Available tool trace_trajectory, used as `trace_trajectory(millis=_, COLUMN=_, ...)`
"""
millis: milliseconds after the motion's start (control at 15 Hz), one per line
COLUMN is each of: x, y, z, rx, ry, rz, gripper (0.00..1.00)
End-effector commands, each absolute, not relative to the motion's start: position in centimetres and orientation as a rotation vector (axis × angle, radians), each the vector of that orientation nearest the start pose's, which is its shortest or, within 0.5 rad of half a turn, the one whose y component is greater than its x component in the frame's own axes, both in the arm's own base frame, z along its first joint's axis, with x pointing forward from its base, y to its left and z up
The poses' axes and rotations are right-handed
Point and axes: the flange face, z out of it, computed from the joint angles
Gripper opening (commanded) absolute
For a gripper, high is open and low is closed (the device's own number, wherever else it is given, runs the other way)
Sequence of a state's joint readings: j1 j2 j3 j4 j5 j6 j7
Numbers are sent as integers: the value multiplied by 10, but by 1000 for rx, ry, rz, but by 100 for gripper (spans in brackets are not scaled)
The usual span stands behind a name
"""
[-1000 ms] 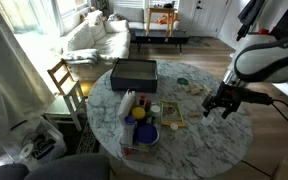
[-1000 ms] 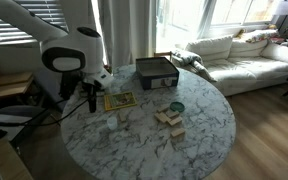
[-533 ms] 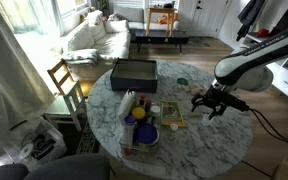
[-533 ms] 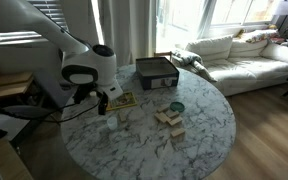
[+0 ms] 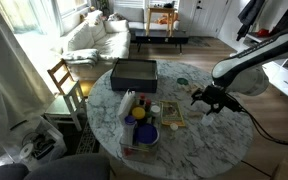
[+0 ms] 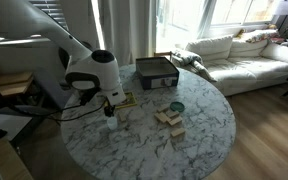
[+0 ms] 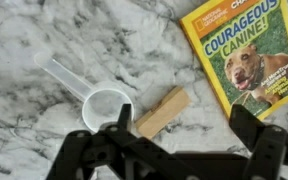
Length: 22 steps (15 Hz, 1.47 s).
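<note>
Fingers (image 7: 250,128) spread wide above wooden block (image 7: 163,112)

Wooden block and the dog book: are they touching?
Apart. The wrist view shows bare marble tabletop between the wooden block and the book.

Wrist view: one wooden block (image 7: 162,111), one clear plastic scoop (image 7: 89,95), one book (image 7: 246,55). In exterior views: one round marble table (image 6: 209,135), one dark box (image 5: 134,72), one blue bowl (image 5: 143,134), one teal dish (image 6: 176,106), one wooden chair (image 5: 64,80), one white sofa (image 5: 96,38).

Dog book (image 7: 246,55), dark box (image 5: 134,72) and teal dish (image 6: 176,107) on marble table (image 6: 209,122); white sofa (image 5: 96,38), wooden chair (image 5: 64,79) beyond
</note>
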State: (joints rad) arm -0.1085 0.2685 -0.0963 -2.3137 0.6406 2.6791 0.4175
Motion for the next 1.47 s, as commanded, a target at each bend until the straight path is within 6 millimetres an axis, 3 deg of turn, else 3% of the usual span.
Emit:
trace_trajectory(millis=0, x=514, y=-129, z=222, rx=-2357, ry=1627, rz=-59, gripper=100)
trace_trajectory(millis=533, x=521, y=-113, z=206, rx=-2373, ry=1639, rz=-37, gripper=100)
trace_trajectory(millis=1133, x=526, y=-76, z=198, rx=-2392, ry=1669, rz=27, gripper=100)
trace_trajectory(millis=1400, x=529, y=-61, z=204, rx=-2354, ry=1645, rz=74, gripper=100)
